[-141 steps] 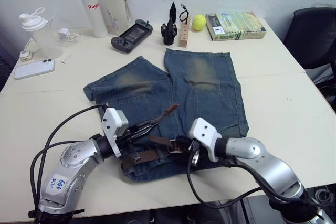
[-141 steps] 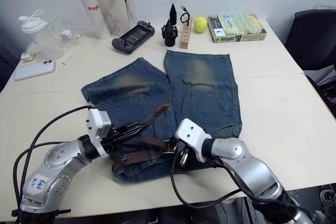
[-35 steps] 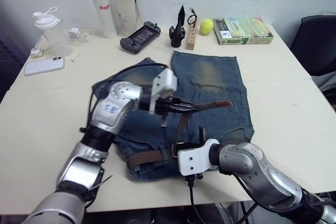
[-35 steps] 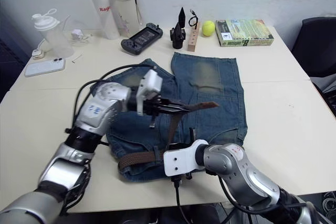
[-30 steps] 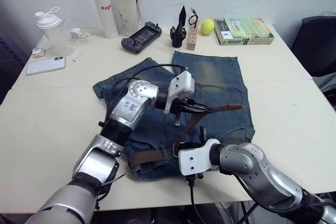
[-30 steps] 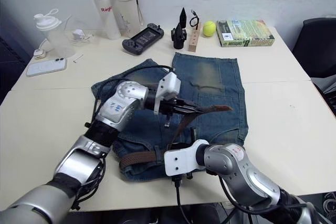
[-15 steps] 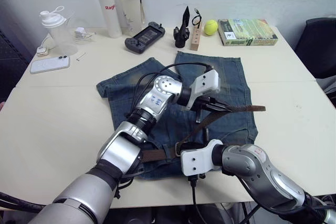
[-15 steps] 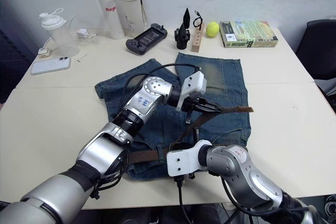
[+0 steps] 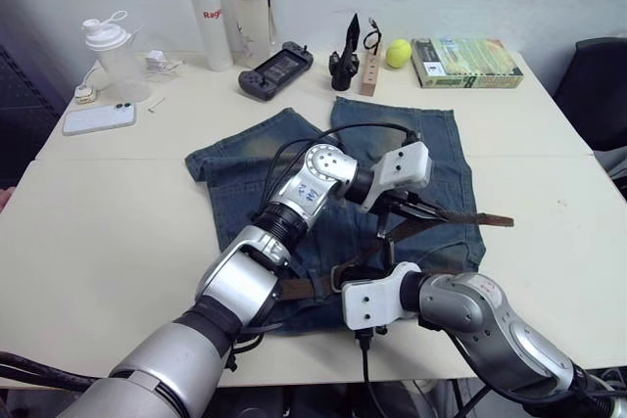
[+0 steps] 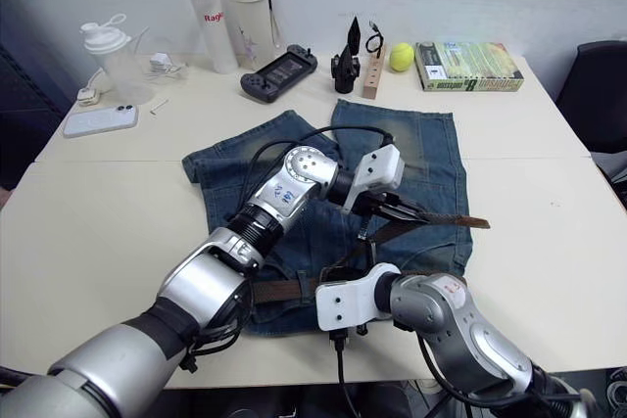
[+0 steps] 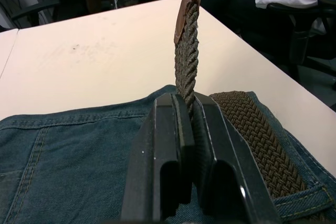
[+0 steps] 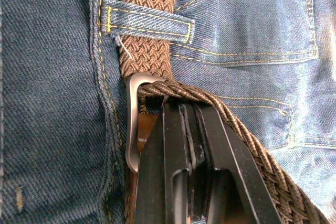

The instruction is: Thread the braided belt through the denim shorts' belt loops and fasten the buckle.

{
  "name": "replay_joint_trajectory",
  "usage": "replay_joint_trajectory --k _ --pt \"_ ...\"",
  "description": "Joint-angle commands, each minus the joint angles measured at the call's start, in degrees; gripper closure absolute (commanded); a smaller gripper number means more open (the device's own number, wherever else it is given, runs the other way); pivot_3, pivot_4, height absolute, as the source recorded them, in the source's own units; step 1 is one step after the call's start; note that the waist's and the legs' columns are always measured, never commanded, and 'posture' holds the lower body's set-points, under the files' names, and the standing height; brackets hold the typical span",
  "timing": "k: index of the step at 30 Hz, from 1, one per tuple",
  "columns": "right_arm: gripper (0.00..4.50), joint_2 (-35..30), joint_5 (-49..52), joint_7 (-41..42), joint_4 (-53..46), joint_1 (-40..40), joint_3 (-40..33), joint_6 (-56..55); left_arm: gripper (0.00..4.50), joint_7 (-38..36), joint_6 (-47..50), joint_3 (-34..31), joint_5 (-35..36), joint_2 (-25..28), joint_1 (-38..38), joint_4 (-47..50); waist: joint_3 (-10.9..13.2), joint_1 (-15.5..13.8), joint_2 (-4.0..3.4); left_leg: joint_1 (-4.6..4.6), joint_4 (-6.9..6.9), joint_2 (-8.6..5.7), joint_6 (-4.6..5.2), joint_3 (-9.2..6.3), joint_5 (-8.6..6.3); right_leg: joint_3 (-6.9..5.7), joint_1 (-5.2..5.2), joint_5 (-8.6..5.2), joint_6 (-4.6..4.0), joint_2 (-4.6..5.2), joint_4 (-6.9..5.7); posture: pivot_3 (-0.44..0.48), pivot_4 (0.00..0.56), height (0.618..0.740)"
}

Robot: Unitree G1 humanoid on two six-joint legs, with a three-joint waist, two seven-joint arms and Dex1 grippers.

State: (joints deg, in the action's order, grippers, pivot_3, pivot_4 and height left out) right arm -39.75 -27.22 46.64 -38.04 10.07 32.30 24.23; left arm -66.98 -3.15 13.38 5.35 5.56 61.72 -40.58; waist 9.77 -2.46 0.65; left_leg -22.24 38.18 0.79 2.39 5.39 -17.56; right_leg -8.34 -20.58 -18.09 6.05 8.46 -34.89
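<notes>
The denim shorts (image 9: 431,144) lie flat mid-table, waistband toward me. My left gripper (image 9: 409,208) hangs over their right side, shut on the braided belt (image 11: 186,61) a little behind its tan tip (image 9: 502,220), which sticks out to the right. From there the strap slopes down to the buckle (image 12: 131,124) at the waistband. My right gripper (image 12: 188,111) is shut on the buckle, low over the waistband (image 9: 355,273). Just beyond the buckle, the belt passes under a belt loop (image 12: 147,22) and continues left along the waistband (image 9: 294,287).
Along the far edge stand two bottles (image 9: 202,2), a shaker (image 9: 116,46), a phone (image 9: 98,117), a game controller (image 9: 276,69), a black holder (image 9: 343,56), a wooden block (image 9: 370,70), a tennis ball (image 9: 398,52) and a book (image 9: 465,61). A black chair (image 9: 593,85) sits right.
My left gripper has carried the belt's end up and rightward across the shorts, drawing more strap out past the buckle. The right gripper has stayed at the buckle.
</notes>
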Motion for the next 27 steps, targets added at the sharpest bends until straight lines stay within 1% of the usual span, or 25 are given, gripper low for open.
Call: replay_joint_trajectory --k 1,2,4,5,6,8,10,13,16,20,22,24,25,26,27 --pt "4.47 0.45 2.17 4.25 7.63 -6.13 4.00 4.98 4.50 3.74 0.55 -5.16 2.87 4.72 -4.00 14.83 0.01 -0.02 0.01 -0.02 0.02 0.00 -0.01 -0.08 0.02 -0.12 0.04 0.00 0.00 -0.02 0.00 0.000 0.150 0.724" --pt "4.47 0.81 2.37 4.16 7.46 -6.25 3.26 5.29 4.50 3.65 1.47 -5.48 2.85 6.44 -6.08 17.84 0.01 -0.05 0.01 -0.02 0.04 0.00 -0.01 -0.09 0.02 -0.14 0.08 0.00 0.00 -0.01 0.00 0.000 0.150 0.724" --pt "4.47 1.87 3.69 3.83 5.98 -6.25 0.37 6.38 4.50 2.69 1.88 -5.75 2.05 11.75 -12.73 25.71 0.01 0.36 0.00 -0.02 0.09 -0.02 0.01 -0.09 0.03 -0.20 0.11 0.00 0.00 -0.01 0.00 0.000 0.150 0.724" --pt "4.47 2.17 4.06 3.77 5.57 -6.24 -0.40 6.68 4.50 2.66 2.24 -5.65 1.96 13.27 -14.63 28.18 0.04 0.37 -0.03 0.00 0.08 -0.02 0.01 -0.11 0.03 -0.15 0.13 0.00 0.00 0.01 -0.01 0.000 0.150 0.724" --pt "4.47 4.07 6.69 3.57 3.42 -5.93 -3.32 9.30 4.50 1.88 0.89 -5.52 1.11 16.47 -19.37 32.11 0.05 0.47 -0.05 -0.01 0.08 -0.01 0.00 -0.14 0.03 -0.13 0.14 0.00 0.00 0.01 0.00 0.000 0.150 0.724" --pt "4.47 7.04 11.14 3.39 -0.14 -5.20 -7.68 14.33 4.50 1.75 -0.97 -5.36 -0.25 20.83 -25.85 37.17 0.12 1.00 -0.18 0.00 -0.02 0.01 -0.04 -0.17 0.01 -0.11 0.13 0.00 0.00 0.00 0.08 0.000 0.150 0.724" --pt "4.47 9.33 14.61 3.30 -3.05 -3.68 -11.11 19.71 4.50 3.18 -1.74 -5.61 -1.04 23.49 -29.48 39.97 0.19 0.98 -0.27 -0.06 -0.05 0.01 -0.04 -0.16 0.01 -0.12 0.09 0.00 0.00 -0.01 -0.03 0.000 0.150 0.724" --pt "4.47 12.57 20.92 3.58 -7.59 0.02 -17.45 27.80 4.50 5.62 -0.32 -6.46 -1.08 25.67 -32.78 44.46 0.43 0.87 -0.31 -0.25 0.02 -0.02 -0.02 -0.26 0.01 -0.21 0.02 0.00 0.00 0.04 0.00 0.000 0.150 0.724" --pt "4.47 12.78 25.66 3.96 -10.76 2.51 -21.44 32.31 4.50 7.37 1.17 -6.64 -0.97 27.05 -34.74 47.23 0.58 1.02 -0.42 -0.44 0.04 -0.06 0.00 -0.26 0.01 -0.15 -0.21 0.03 0.02 0.10 0.09 0.000 0.150 0.724" --pt "4.47 11.46 29.27 2.87 -12.64 2.69 -24.83 33.61 4.50 9.04 1.55 -6.78 -0.91 28.15 -37.00 50.15 0.60 1.24 -0.47 -0.54 -0.15 -0.01 -0.10 -0.23 0.05 -0.17 -0.46 0.00 -0.03 0.00 -0.17 0.000 0.150 0.724" --pt "4.47 10.80 30.84 2.19 -13.79 1.79 -26.19 33.05 4.50 9.56 1.17 -6.79 -1.21 28.70 -38.15 51.22 0.61 1.23 -0.47 -0.90 -0.12 -0.02 -0.12 -0.13 0.21 -0.32 -0.88 0.00 -0.03 -0.18 -0.32 0.000 0.150 0.724" --pt "4.47 10.79 33.11 1.70 -15.17 0.62 -27.42 32.95 4.50 9.92 0.78 -6.67 -1.40 29.35 -39.21 51.95 0.61 1.21 -0.47 -0.96 -0.12 -0.07 -0.07 -0.06 0.25 -0.55 -0.97 0.00 -0.03 -0.32 -0.38 0.000 0.150 0.724" --pt "3.84 10.45 34.27 1.76 -16.11 -0.49 -27.76 32.79 4.50 10.28 0.92 -6.73 -1.22 29.54 -39.69 52.34 0.61 1.21 -0.47 -0.96 -0.11 -0.07 -0.05 -0.04 0.26 -0.59 -0.96 0.00 -0.03 -0.34 -0.39 0.000 0.150 0.724" --pt "3.67 9.22 35.00 2.21 -17.10 -2.17 -27.62 32.23 4.50 10.61 1.44 -6.77 -0.83 29.61 -40.10 52.81 0.61 1.21 -0.47 -0.95 -0.10 -0.08 -0.03 -0.01 0.28 -0.58 -0.95 0.00 -0.03 -0.34 -0.38 0.000 0.150 0.724" --pt "3.25 7.95 35.47 2.49 -17.83 -3.64 -27.40 31.55 4.50 10.86 1.80 -6.76 -0.55 29.66 -40.35 53.17 0.61 1.21 -0.47 -0.95 -0.10 -0.08 -0.02 -0.01 0.29 -0.58 -0.93 0.00 -0.03 -0.33 -0.38 0.000 0.150 0.724"
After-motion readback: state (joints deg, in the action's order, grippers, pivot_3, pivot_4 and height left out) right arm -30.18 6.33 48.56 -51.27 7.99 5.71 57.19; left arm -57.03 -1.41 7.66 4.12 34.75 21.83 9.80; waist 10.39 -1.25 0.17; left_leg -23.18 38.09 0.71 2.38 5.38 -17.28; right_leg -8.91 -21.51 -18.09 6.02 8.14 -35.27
